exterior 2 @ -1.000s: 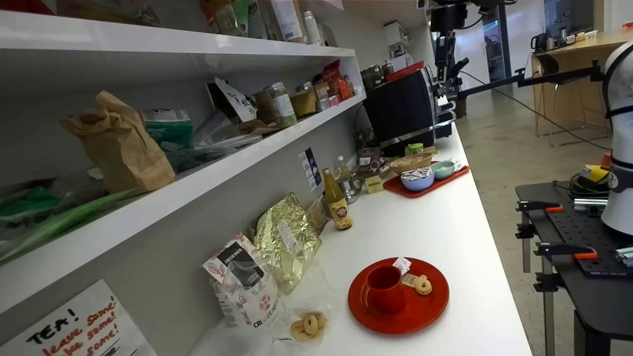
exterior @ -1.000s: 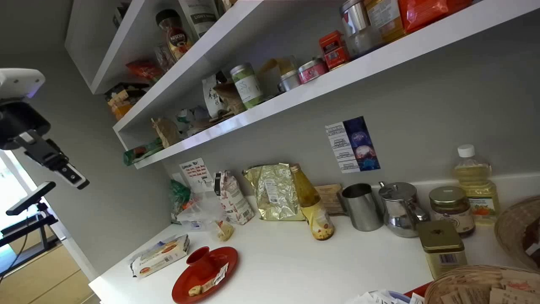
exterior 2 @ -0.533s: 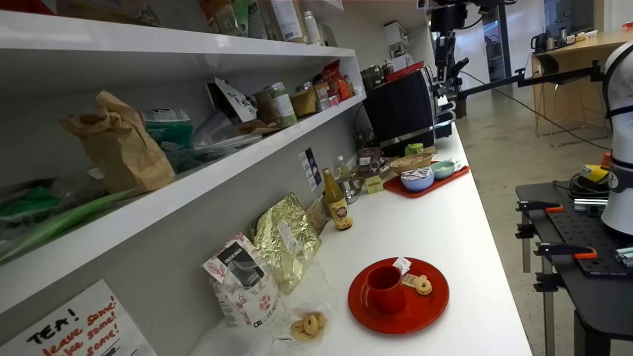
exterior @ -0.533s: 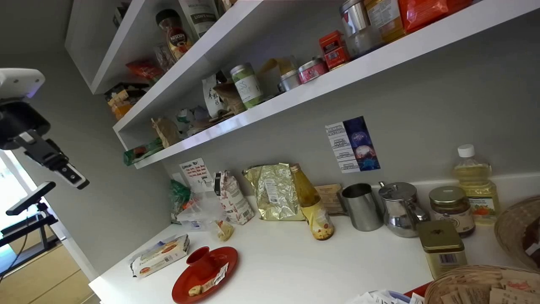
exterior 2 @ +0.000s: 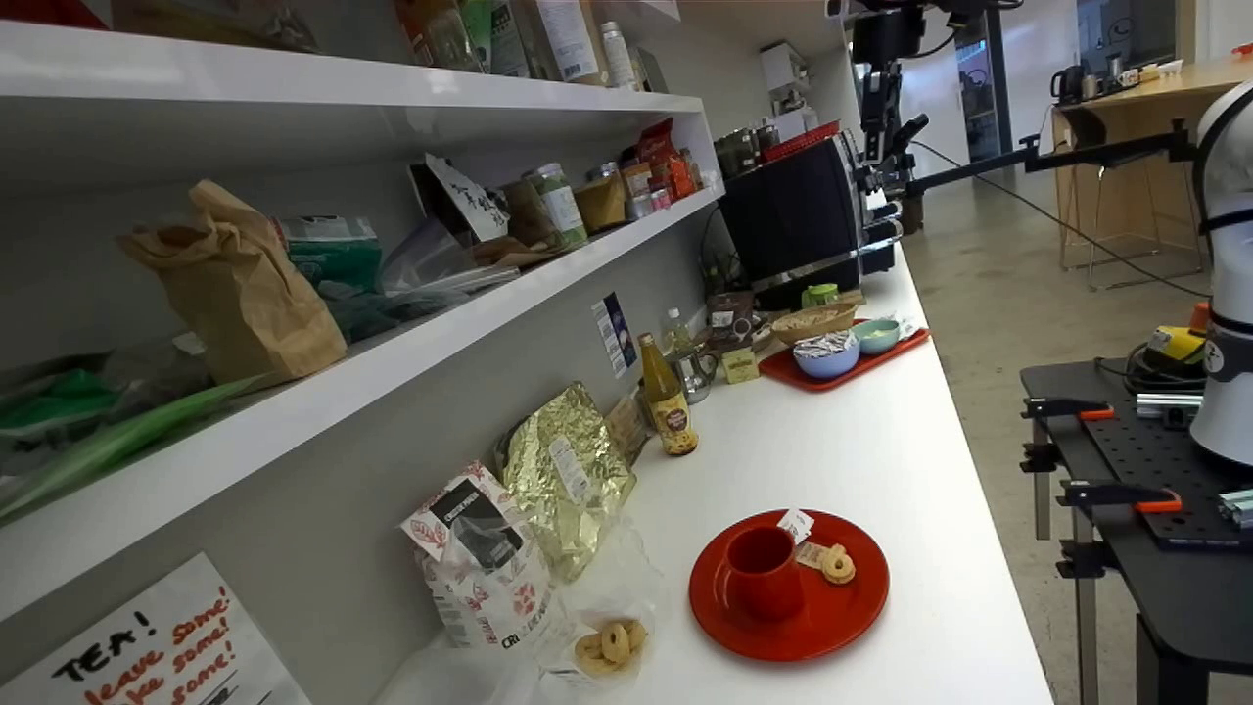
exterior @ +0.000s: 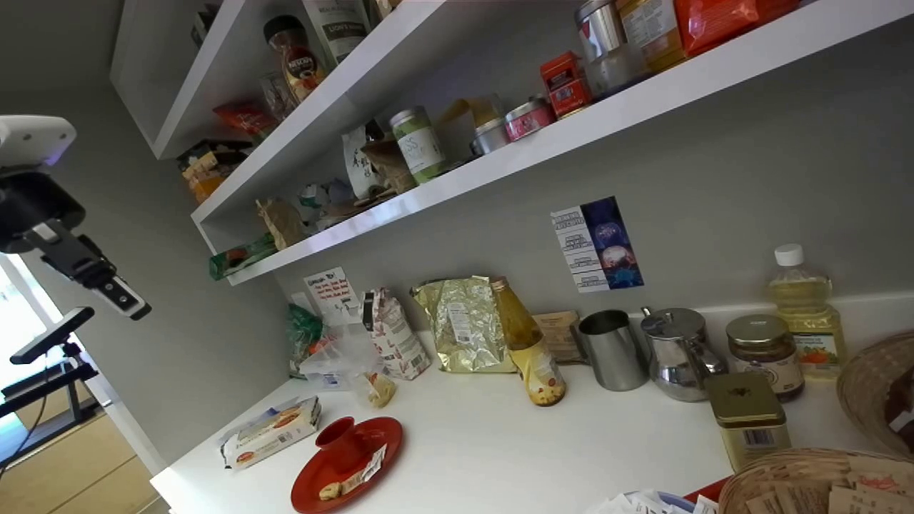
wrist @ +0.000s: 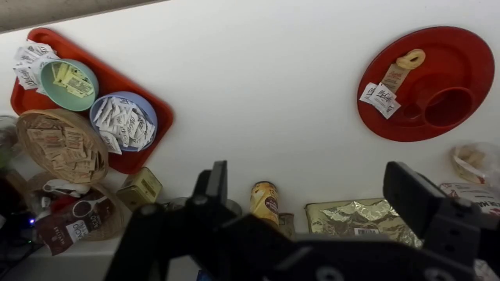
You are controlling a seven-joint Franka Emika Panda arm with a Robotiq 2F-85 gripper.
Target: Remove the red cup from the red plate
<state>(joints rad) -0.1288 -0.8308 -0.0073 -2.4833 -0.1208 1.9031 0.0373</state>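
The fingers (wrist: 408,195) stand spread with nothing between them, high above the table (wrist: 254,97). The red cup (wrist: 448,107) sits upright on the red plate (wrist: 465,47), well outside that gap: in the wrist view it lies up and to the right, past the finger on that side. The next move likely calls for travel toward the plate before any descent.
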